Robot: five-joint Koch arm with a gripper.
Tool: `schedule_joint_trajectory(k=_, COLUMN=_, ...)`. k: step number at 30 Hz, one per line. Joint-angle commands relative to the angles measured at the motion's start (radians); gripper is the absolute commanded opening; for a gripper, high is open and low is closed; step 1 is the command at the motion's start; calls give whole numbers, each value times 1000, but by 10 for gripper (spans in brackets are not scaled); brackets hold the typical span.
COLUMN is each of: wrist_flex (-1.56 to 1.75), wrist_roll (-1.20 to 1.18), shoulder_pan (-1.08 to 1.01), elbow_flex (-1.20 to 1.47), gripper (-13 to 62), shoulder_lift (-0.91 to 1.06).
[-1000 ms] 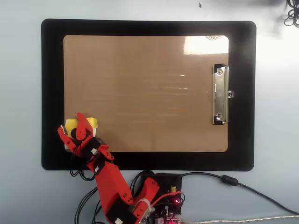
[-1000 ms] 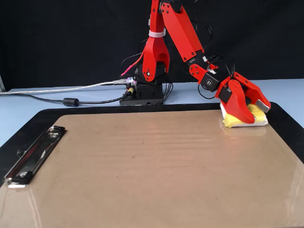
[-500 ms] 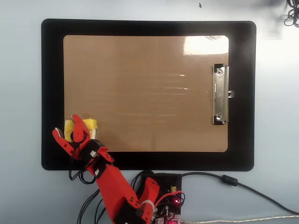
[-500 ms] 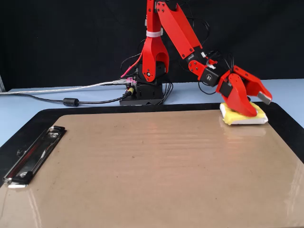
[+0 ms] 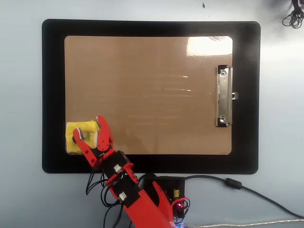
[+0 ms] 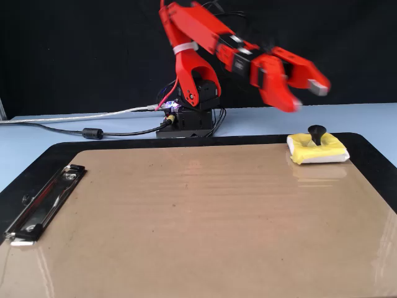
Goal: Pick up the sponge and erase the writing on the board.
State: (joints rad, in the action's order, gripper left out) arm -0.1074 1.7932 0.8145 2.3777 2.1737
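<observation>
I see small square yellow sponge block [image 5: 80, 137] [image 6: 316, 149], white underside, black round knob on top, lying flat on a board corner, lower left in overhead view | large tan-brown glossy rectangular clipboard board [image 5: 152, 90] [image 6: 198, 223] flat, silver clip at one short edge | I make out no writing on it

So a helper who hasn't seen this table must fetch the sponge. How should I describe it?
Find the tan board on the black mat. In the overhead view the sponge sits at the board's lower left corner, opposite the metal clip. It is the only yellow block, with a black knob on top.
</observation>
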Motion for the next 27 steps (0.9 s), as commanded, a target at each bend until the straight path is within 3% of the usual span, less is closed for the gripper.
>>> schedule_joint_trajectory(k=1, wrist_flex=-310, wrist_roll=-94, shoulder_pan=-18, elbow_flex=-75, gripper=337, shoulder_lift=132)
schedule_joint_trajectory(k=4, wrist_flex=-795, wrist_roll=-209, shoulder_pan=-173, elbow_flex=-245, gripper=336, shoulder_lift=144)
schedule_joint_trajectory(k=8, wrist_flex=-1239, wrist_roll=-503, shoulder_pan=-540, elbow_flex=-376, gripper=334, shoulder_lift=143)
schedule_joint_trajectory(k=12, wrist_flex=-1353, wrist_roll=-864, shoulder_pan=-894, elbow_flex=-334, gripper=334, shoulder_lift=112)
schedule_joint_trajectory(k=15, wrist_flex=-1341, wrist_roll=-982, shoulder_pan=-1134, elbow_flex=-218, gripper=335, shoulder_lift=-38)
schedule_joint_trajectory(k=19, wrist_flex=-1247, wrist_roll=-989, shoulder_pan=-1150, elbow_flex=-175, gripper=335, shoulder_lift=-273)
schedule_joint_trajectory(k=27, wrist_flex=-1270, wrist_roll=-951, shoulder_pan=-1074, elbow_flex=-166, gripper=334, shoulder_lift=-232)
